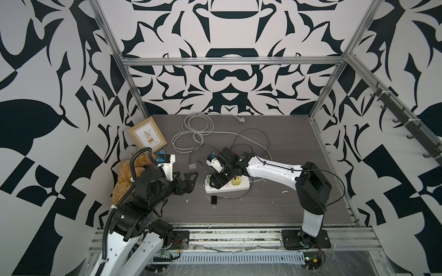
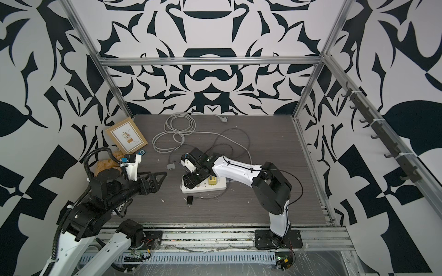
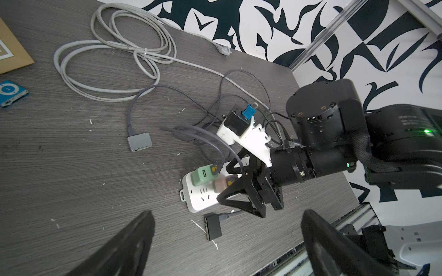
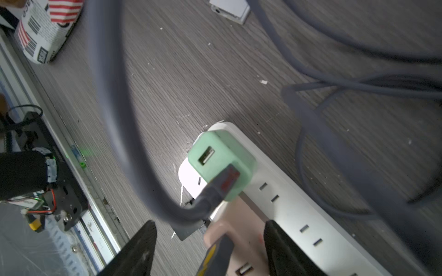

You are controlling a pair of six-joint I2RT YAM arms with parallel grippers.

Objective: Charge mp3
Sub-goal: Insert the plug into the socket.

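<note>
Right hand (image 4: pixel 209 224) sits low over the strip (image 4: pixel 287 198). Its jaws are spread either side of the pink cube (image 4: pixel 239 234), w/ a yellow-marked plug (image 4: pixel 215 253) between them. One finger looks close to the cube and the other is clear of it, so no real pinch as far as I can tell. Just ahead of the hand, the green cube (image 4: pixel 222 157) sits in the strip's end socket, w/ one USB port bare and a grey plug (image 4: pixel 224 184) in the other. Back toward the wrist, a yellow cube (image 1: pixel 236 181) is also seated in the strip; the other slots in view hold nothing. Further out, a grey block (image 3: pixel 140 142) on a cable end lies loose on the counter (image 1: pixel 275 203). A black device (image 3: pixel 213 227) w/ its own lead lies just beside the strip. Left hand (image 1: pixel 193 180) hovers near the strip's end, jaws wide, empty. The mp3 (image 1: pixel 162 152) lies flat on the counter beyond the left hand, just beside the frame (image 1: pixel 147 135). It's well apart from the right hand and has no lead on it. Judged progress: early. The supply side looks set, i.e. cubes in the strip and plugs in cubes. The device end is not yet done: mp3 and lead have to be brought together and joined. Can't tell which lead fits.
</note>
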